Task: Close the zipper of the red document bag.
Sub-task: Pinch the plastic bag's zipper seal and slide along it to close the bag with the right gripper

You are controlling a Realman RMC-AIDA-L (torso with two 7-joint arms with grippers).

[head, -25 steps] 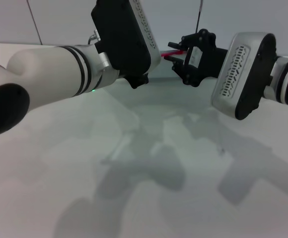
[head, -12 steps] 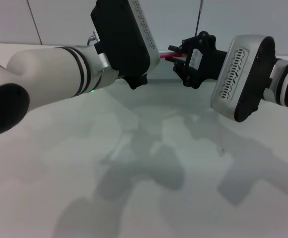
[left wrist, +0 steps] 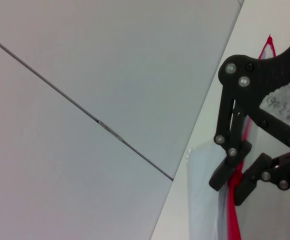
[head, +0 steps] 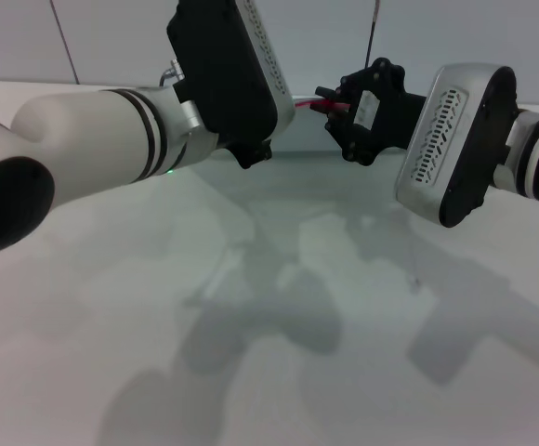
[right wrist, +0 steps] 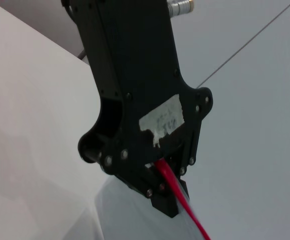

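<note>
The red document bag [head: 297, 172] is a translucent pale sheet held up between my two arms, with its lower part reaching the white table. Its zipper [head: 318, 103] shows as a short red strip between the grippers. My right gripper [head: 333, 105] is shut on that strip; the left wrist view shows its fingers [left wrist: 226, 176] pinching the zipper [left wrist: 234, 220] above the bag [left wrist: 202, 200]. My left gripper [right wrist: 161, 184] is shut on the zipper [right wrist: 177, 197] too, seen in the right wrist view. In the head view its black body [head: 223, 70] hides its fingertips.
A white table [head: 251, 372] spreads below with the arms' shadows on it. A grey panelled wall [head: 111, 37] stands behind. The bulky left forearm [head: 84, 158] fills the near left of the head view.
The left gripper has sunk slightly; the right has kept its height. The left gripper has edged a little to the left. The right gripper has closed a little further.
</note>
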